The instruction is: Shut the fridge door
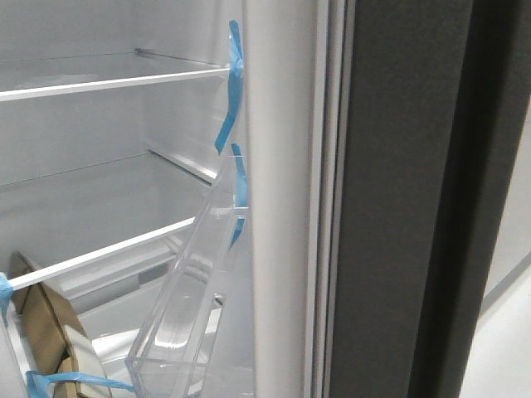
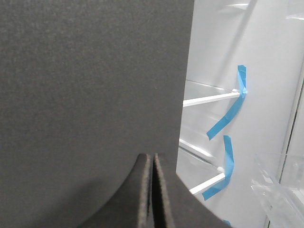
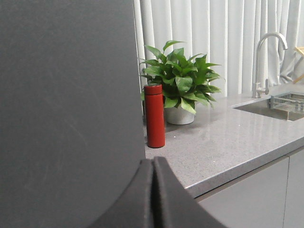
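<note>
The fridge door [image 1: 398,207] stands open on the right of the front view, a matte dark grey panel with a white inner lining [image 1: 278,199]. A clear bin [image 1: 195,307] with blue tape [image 1: 239,178] hangs tilted on the lining. Neither gripper shows in the front view. My left gripper [image 2: 152,155] is shut and empty, its tips close against a matte dark grey panel [image 2: 90,85] beside the open fridge interior. My right gripper [image 3: 153,160] is shut and empty, next to a smooth grey panel [image 3: 66,104]. I cannot tell whether either gripper touches its panel.
White-edged glass shelves [image 1: 108,83] with blue tape sit inside the fridge, and a cardboard piece [image 1: 50,332] lies low on the left. In the right wrist view a grey countertop [image 3: 228,142] holds a red bottle [image 3: 154,116], a potted plant [image 3: 178,90] and a sink with a tap [image 3: 266,57].
</note>
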